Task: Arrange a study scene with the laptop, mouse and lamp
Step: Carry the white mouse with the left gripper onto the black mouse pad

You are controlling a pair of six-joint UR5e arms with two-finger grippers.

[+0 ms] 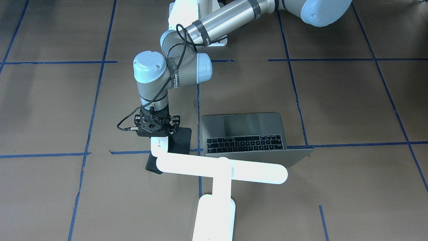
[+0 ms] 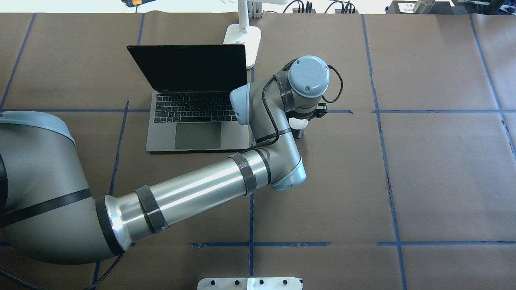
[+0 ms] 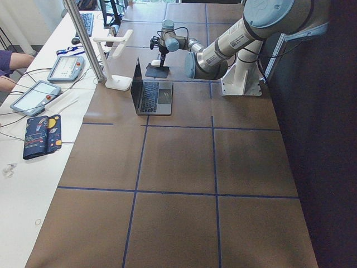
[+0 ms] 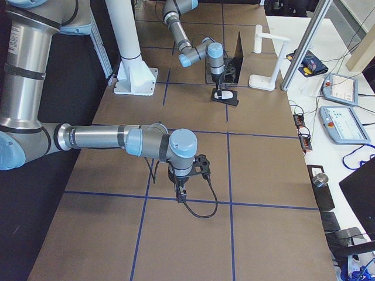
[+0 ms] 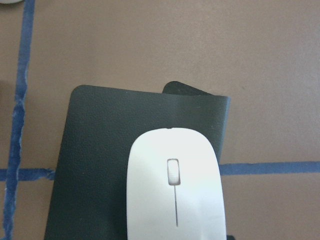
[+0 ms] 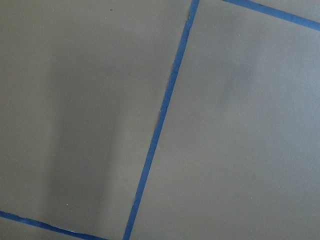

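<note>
The grey laptop [image 2: 189, 129] stands open on the brown table, its dark screen facing the robot. The white T-shaped lamp [image 1: 220, 170] stands behind it on the operators' side, its base showing in the overhead view [image 2: 244, 38]. The white mouse [image 5: 175, 190] lies on a flat black mat [image 5: 100, 165] to the laptop's right. My left gripper [image 1: 155, 135] hangs straight down right over the mouse [image 1: 159, 147]; its fingers are hidden, so I cannot tell whether it grips. My right gripper [image 4: 180, 190] points down over bare table far from these things; I cannot tell its state.
A white bolted block [image 2: 250, 283] sits at the table's near edge. My left forearm [image 2: 193, 193] stretches across in front of the laptop. A side bench with tablets [image 4: 345, 126] and cables runs along the operators' side. A black cable [image 4: 202, 208] loops from the right wrist.
</note>
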